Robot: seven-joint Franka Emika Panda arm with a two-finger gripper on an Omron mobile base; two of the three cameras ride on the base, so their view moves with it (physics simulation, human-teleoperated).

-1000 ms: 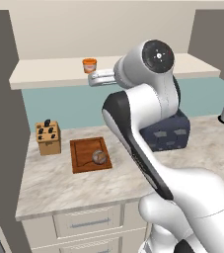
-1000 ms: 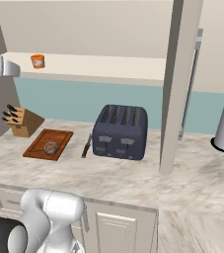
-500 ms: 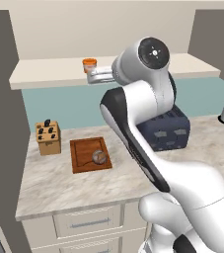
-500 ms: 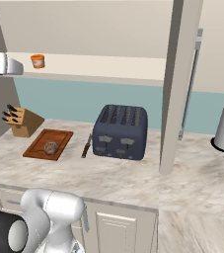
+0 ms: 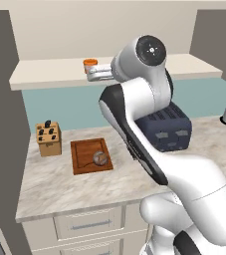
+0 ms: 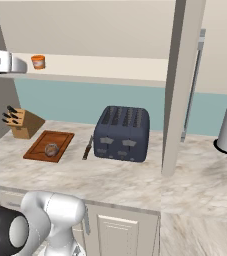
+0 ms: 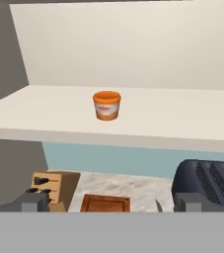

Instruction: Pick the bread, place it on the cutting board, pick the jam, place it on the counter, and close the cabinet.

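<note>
Reddish wood cutting board [image 5: 87, 155], pale wood knife block [image 5: 49, 140], marbled stone counter [image 5: 84, 187], matt dark toaster [image 6: 123, 133].

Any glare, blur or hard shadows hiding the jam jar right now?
Hand view: the small orange cylindrical jam jar is sharp, evenly lit, no glare. Left base view: flat soft light, the jar is partly hidden behind the end effector. Right base view: jar small but unblurred.

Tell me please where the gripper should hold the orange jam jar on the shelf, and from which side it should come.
Grip the jam jar across its round side wall, coming level from the shelf's open front. It stands upright, alone, and the open gripper already faces it, one finger on each side.
</note>
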